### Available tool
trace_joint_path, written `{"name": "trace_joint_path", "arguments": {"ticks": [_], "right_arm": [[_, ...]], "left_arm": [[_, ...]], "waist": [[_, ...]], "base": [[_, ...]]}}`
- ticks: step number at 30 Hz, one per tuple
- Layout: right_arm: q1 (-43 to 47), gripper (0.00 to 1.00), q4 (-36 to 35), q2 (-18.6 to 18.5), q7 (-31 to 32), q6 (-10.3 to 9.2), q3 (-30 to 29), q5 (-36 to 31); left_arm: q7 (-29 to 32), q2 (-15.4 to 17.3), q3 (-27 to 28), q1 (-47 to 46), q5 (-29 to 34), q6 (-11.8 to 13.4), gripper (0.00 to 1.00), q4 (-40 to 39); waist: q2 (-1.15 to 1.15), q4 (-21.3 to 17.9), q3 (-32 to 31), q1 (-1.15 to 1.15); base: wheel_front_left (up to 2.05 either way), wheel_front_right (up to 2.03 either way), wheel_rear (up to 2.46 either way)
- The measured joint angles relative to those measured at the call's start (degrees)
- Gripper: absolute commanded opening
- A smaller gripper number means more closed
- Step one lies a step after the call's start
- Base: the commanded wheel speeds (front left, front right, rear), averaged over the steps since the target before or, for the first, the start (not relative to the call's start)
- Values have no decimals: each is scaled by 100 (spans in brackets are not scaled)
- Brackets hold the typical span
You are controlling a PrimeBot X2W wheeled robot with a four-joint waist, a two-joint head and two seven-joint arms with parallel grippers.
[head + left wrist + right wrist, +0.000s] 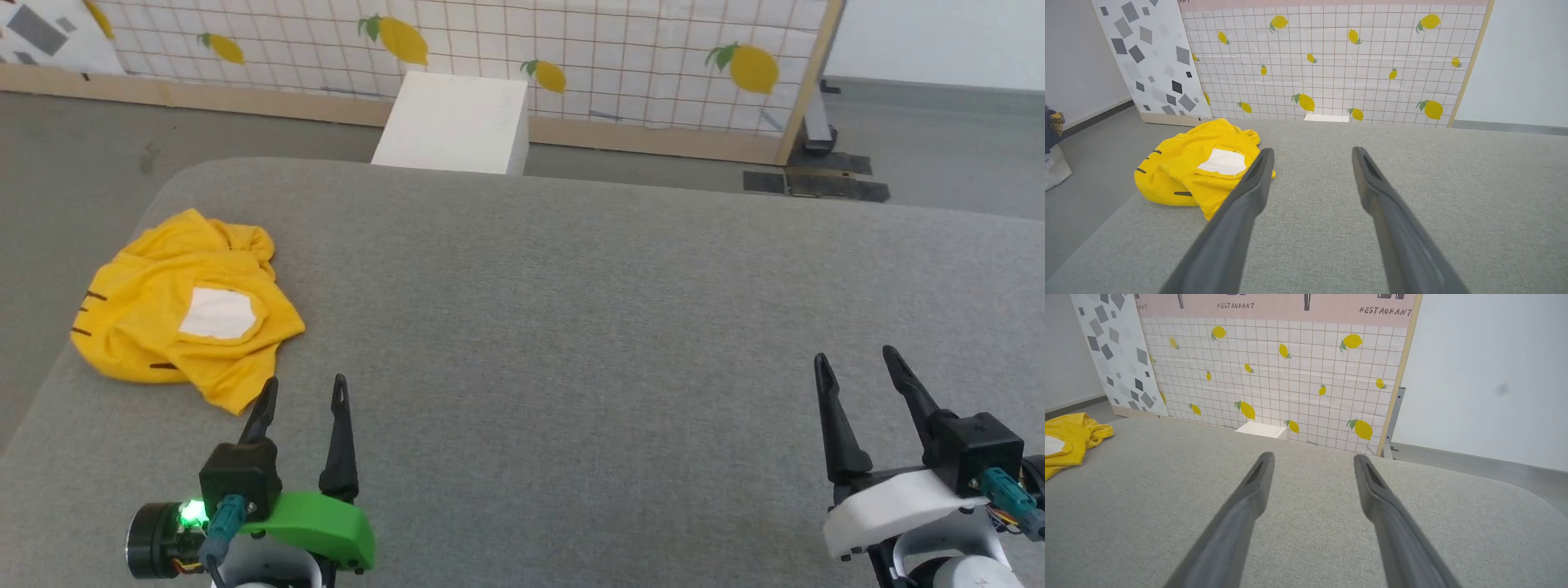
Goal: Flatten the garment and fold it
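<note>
Status: the flattening step has not begun. The garment (163,327) lies crumpled in a heap near the edge of the grey tabletop (571,327), just ahead of the left pincer (306,380) and off to its outer side, its nearest hem well below the outer fingertip. A white patch (216,314) faces up and thin dark stripes (96,296) show along the outer edge and near the closest hem. The left pincer stands wide and empty. The right pincer (853,354) is also wide and empty, well apart from the cloth. Judgement: the next move calls for the left pincer to reach forward and outward, take a hem or corner, and draw the cloth toward the tabletop's middle, where the right pincer can help spread it.
</note>
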Motion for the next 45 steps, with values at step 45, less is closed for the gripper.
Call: {"name": "trace_joint_path", "arguments": {"ticks": [45], "right_arm": [[229,100,152,2,-552,0,327,122]], "left_arm": [[-543,0,71,449,-165,41,100,-90]], "waist": [[0,1829,-276,0]], "base": [[0,0,0]]}}
